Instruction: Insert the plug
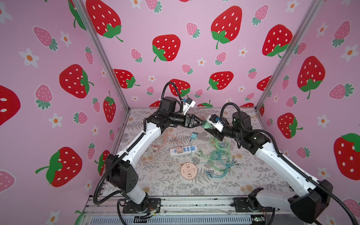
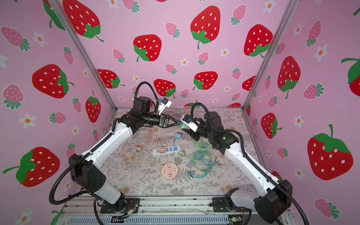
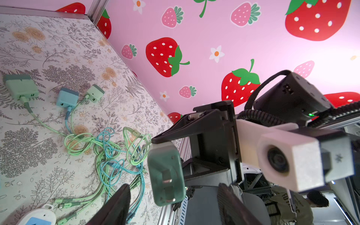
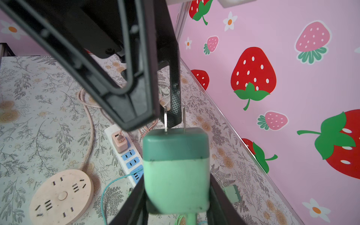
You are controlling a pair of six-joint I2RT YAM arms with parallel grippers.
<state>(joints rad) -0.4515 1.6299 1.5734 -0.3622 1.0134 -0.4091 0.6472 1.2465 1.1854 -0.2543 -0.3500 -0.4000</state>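
Tabletop (image 1: 165, 185) power strip (image 1: 172, 152) holds pink adapter (image 1: 178, 150); right fingers (image 4: 132, 206) grip green plug (image 4: 176, 171).

No text could be read with certainty. Pale lettering ran across the olive shirt (image 3: 282, 202) of a person in the left wrist view, too blurred to make out. A small pale emblem without letters marked the right arm's wrist camera (image 3: 292, 161).

Power strip (image 3: 38, 217) partly off-frame

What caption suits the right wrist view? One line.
Right gripper holds the plug, prongs toward the open left gripper; strip in the background.
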